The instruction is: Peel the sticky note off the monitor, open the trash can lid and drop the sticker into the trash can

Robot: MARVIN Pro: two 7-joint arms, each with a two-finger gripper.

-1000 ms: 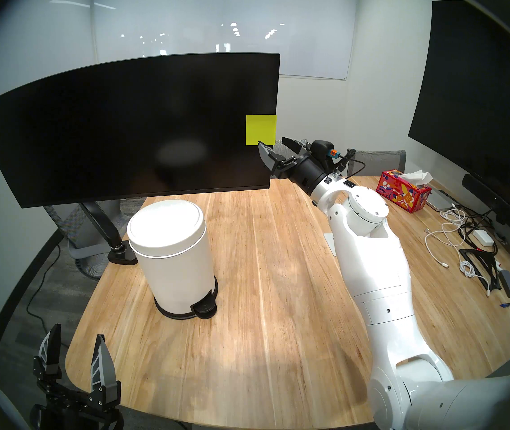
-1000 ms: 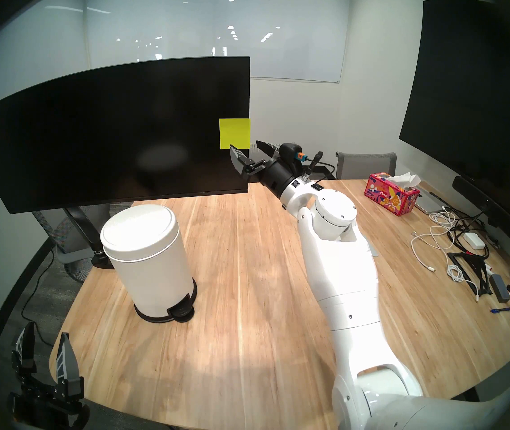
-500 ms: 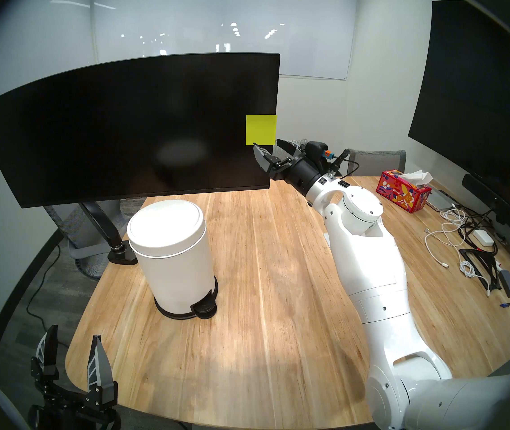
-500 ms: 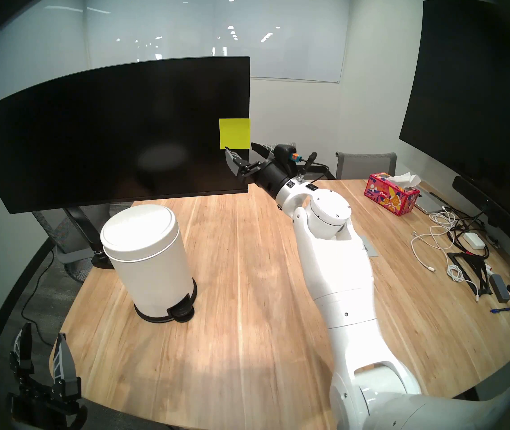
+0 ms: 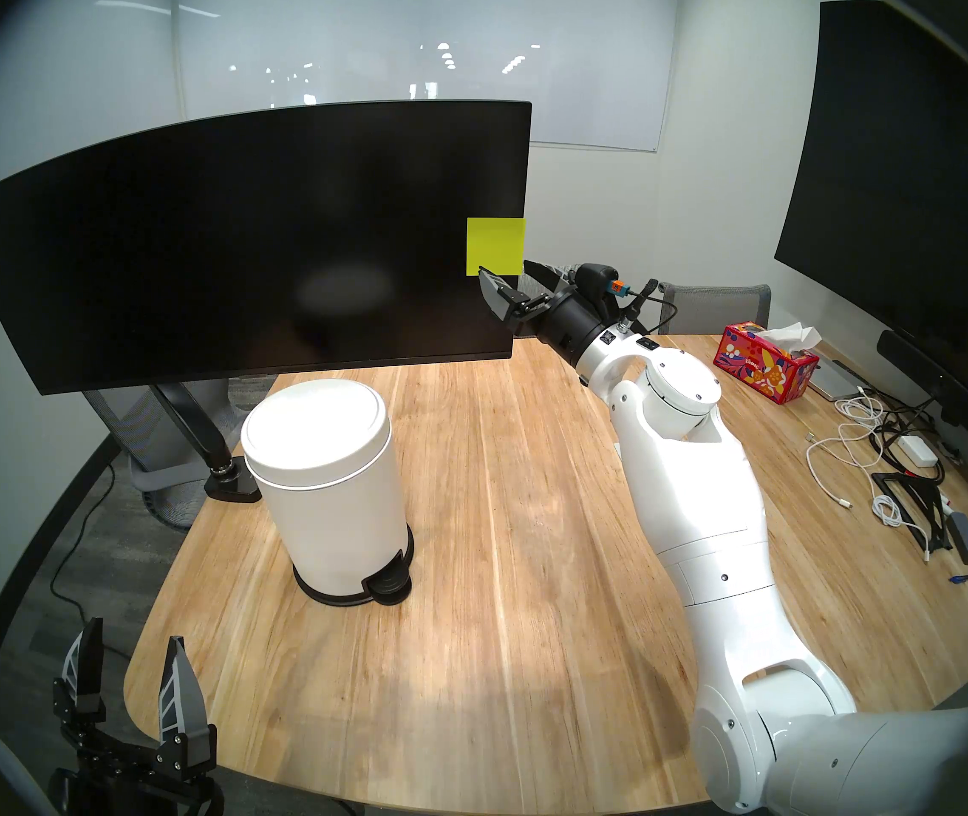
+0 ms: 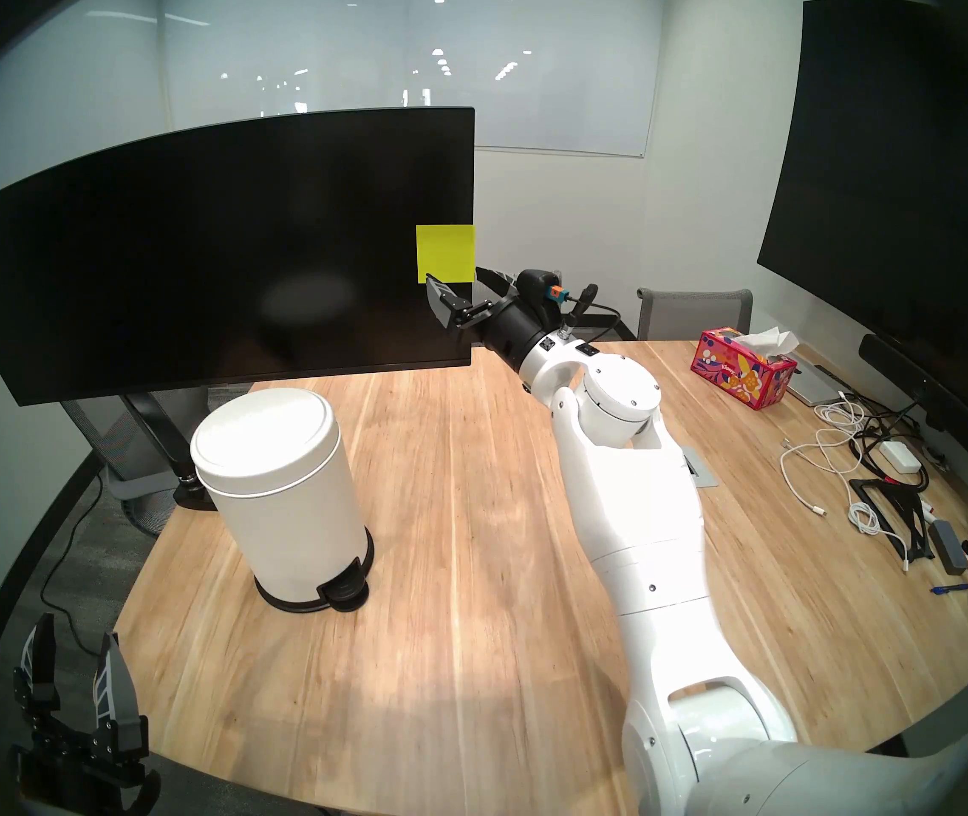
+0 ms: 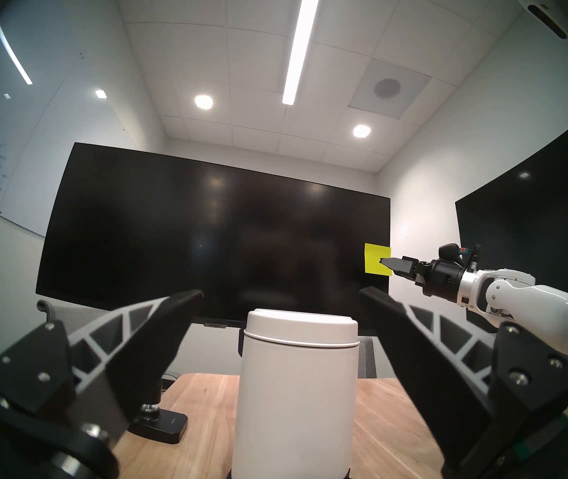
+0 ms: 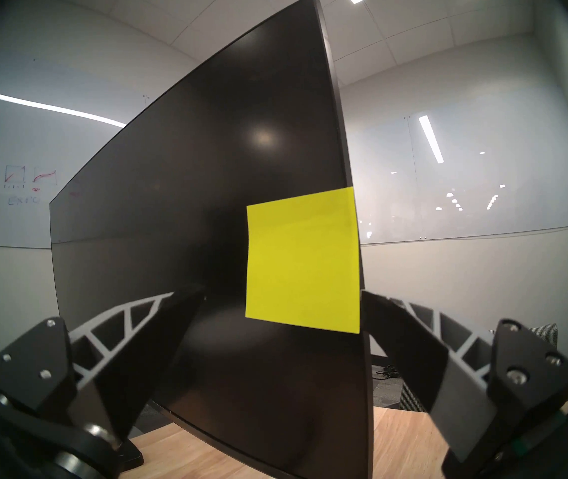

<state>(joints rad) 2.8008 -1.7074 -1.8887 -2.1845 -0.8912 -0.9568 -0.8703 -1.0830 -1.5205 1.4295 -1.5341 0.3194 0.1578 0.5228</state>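
On the wooden table (image 5: 499, 532) stands one trash can (image 5: 334, 514) with one trash can lid (image 5: 314, 429). Behind the trash can hangs one monitor (image 5: 234, 243) bearing one sticky note (image 5: 496, 243). Right of the trash can sits one tissue box (image 5: 764, 367). Two grippers show.

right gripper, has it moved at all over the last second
Yes. In the head view the right gripper has crept leftward and slightly up along the monitor, its near fingertip now overlapping the sticky note's bottom edge.
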